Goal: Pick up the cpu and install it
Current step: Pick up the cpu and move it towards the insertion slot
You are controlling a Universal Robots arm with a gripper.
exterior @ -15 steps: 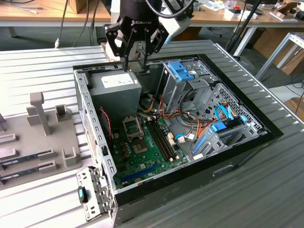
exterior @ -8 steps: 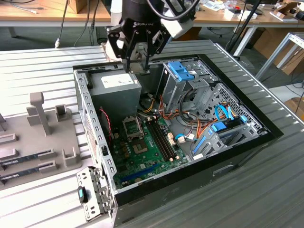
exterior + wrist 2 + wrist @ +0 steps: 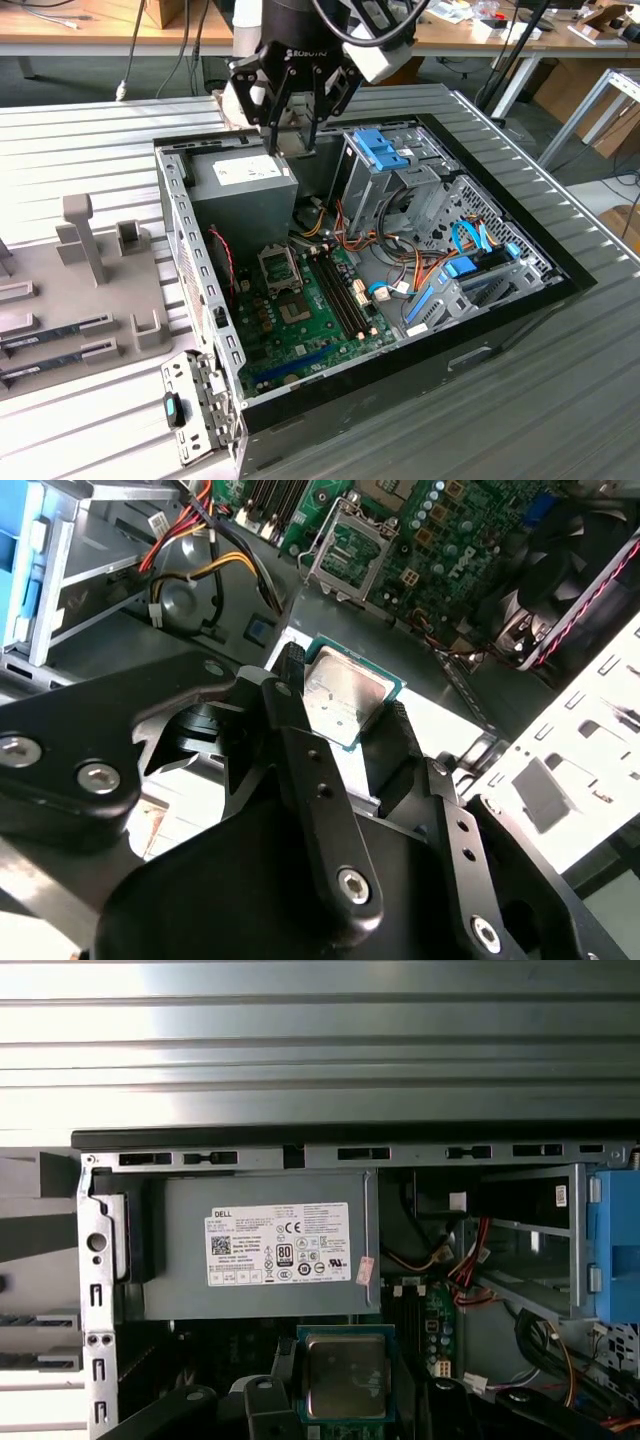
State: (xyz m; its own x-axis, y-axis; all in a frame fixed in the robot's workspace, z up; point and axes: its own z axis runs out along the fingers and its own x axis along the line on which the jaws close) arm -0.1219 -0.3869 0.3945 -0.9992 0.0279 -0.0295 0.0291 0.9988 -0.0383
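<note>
Gripper [image 3: 293, 146] clamped on the cpu [image 3: 345, 693], fingers [image 3: 300, 735] pinching two opposite edges, silver top toward both wrist views. Cpu sits over the grey power supply box [image 3: 245, 190] inside the open computer case [image 3: 520, 300]; contact with the box unclear. Motherboard socket [image 3: 278, 265] nearby.

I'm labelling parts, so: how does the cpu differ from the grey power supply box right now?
The cpu is a small flat square; the power supply box is a far larger block. The cpu's top is bare silver with a green rim; the box is dull grey with a white label. The cpu is held aloft in the gripper; the box sits mounted in the computer case. Both look metal-skinned.
</note>
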